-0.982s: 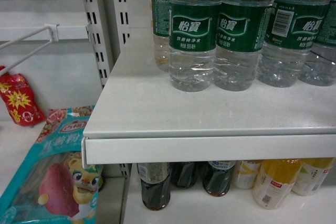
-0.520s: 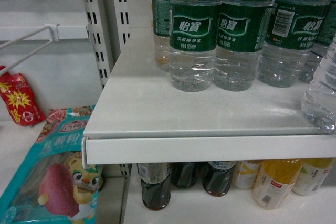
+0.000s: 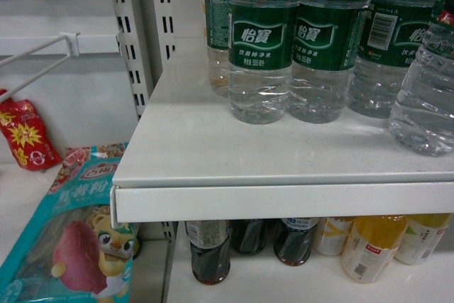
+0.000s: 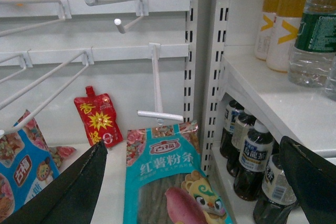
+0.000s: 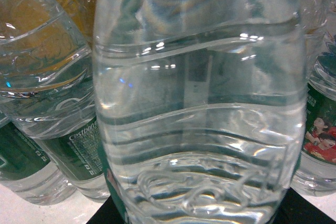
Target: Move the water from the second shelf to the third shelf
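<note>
At right edge of the white metal shelf, the clear ribbed plastic water bottle has moved further in and leftward, tilted, presumably held by the right hand (grip unseen); placement nearly done; left hand open, empty.

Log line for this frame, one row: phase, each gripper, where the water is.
phase: carrying | right gripper: shut on water bottle, tilted over shelf right edge beside stocked row | left gripper: open, idle

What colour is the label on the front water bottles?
Dark green with white text, on the water bottles; clearest in the head view.
</note>
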